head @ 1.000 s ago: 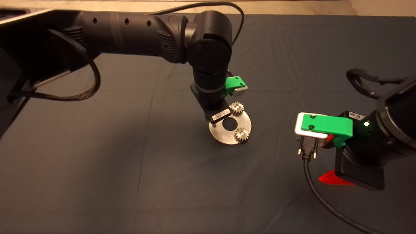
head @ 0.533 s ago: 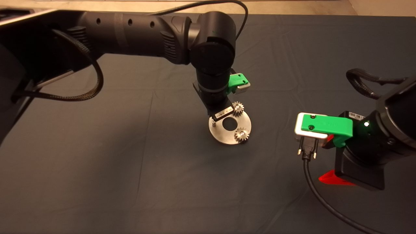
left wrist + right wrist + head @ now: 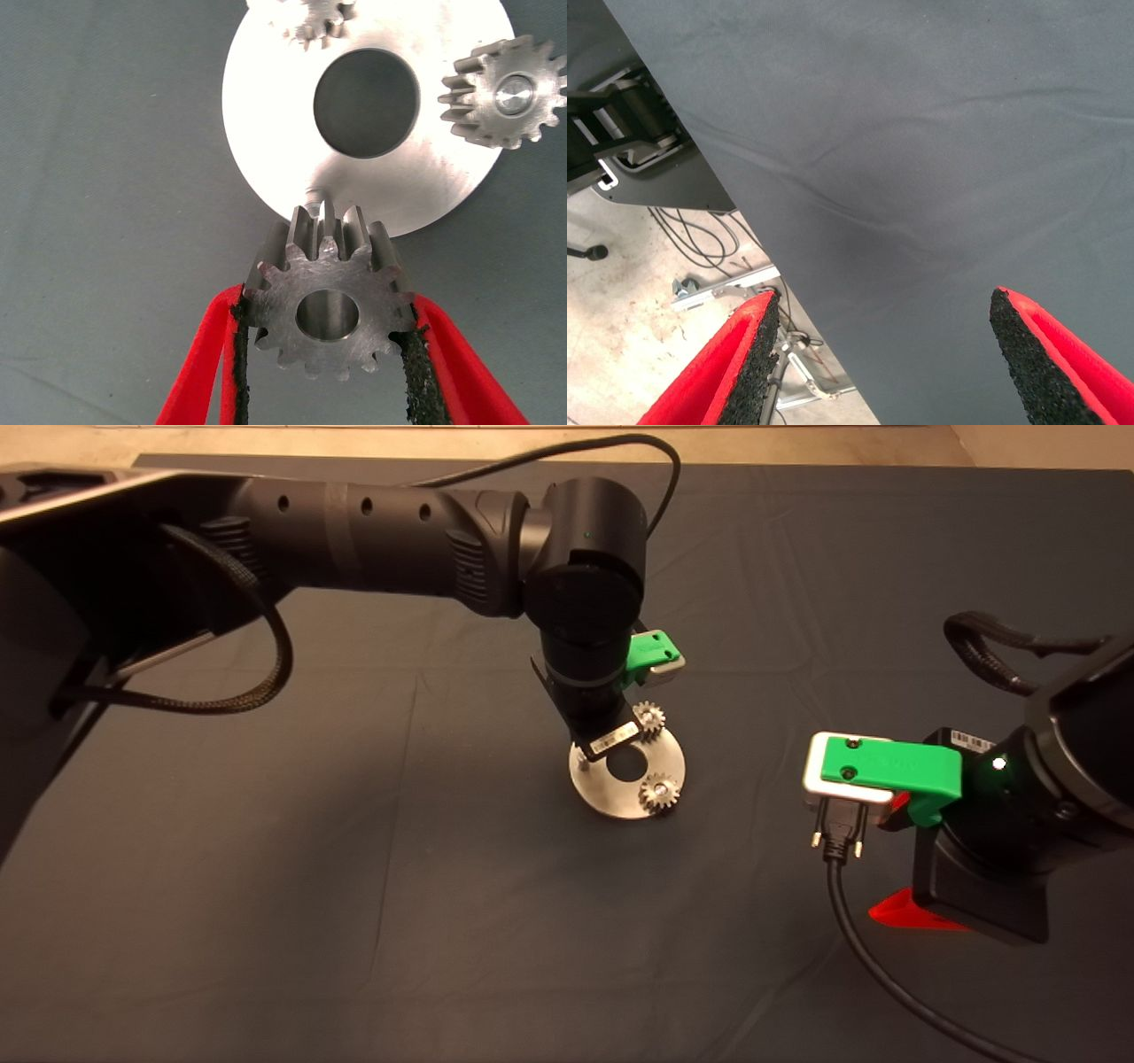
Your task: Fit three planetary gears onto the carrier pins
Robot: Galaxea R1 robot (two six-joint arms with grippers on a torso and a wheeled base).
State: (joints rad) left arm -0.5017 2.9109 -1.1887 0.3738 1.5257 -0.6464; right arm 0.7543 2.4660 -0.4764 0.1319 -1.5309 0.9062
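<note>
The left claw (image 3: 326, 345) is clamped on the third planetary gear (image 3: 328, 297) by its toothed flanks — small, hard, slippery steel, likely to twist — just above the bare carrier pin (image 3: 312, 197) mid-table, while the right claw (image 3: 881, 354) waits apart.

Two gears (image 3: 660, 789) on disc (image 3: 611, 793)

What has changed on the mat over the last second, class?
The left claw, shut on a silvery toothed metal gear, edged down and sideways above the shiny round metal disc, near one thin bare pin. Two seated gears and the right claw stayed put.
</note>
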